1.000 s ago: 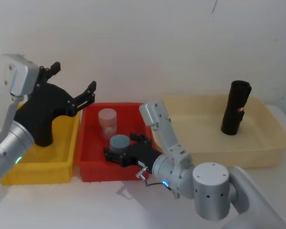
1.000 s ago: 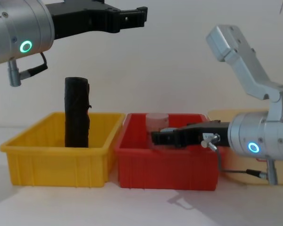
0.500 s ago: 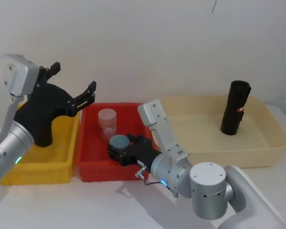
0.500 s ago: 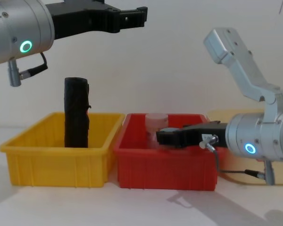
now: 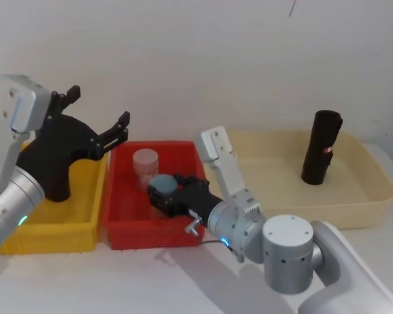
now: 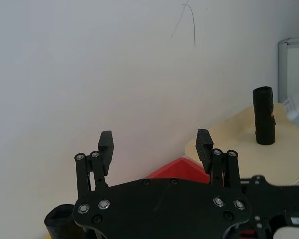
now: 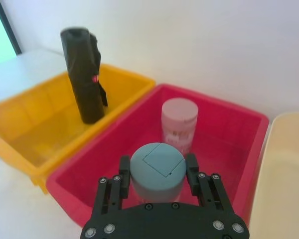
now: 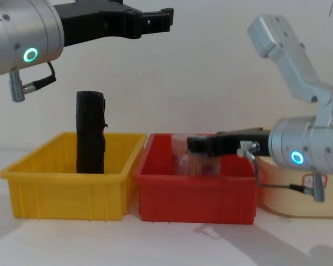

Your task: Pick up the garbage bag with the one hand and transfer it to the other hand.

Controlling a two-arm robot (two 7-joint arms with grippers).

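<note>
Right pincer [image 7: 157, 181] grips a teal-capped jar [image 7: 157, 171] over the red bin [image 7: 239, 149] — not the task's item. Left pincer [image 6: 155, 149] hovers open above the yellow bin [image 8: 66, 188]; the garbage bag [image 5: 321, 147] stands upright in the beige tray [image 5: 367, 196].

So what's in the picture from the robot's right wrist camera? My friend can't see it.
The right hand is closed around a grey-blue capped jar, held over a red bin. A pink jar stands in that bin. Beside it, a black roll of bags stands upright in a yellow bin.
</note>
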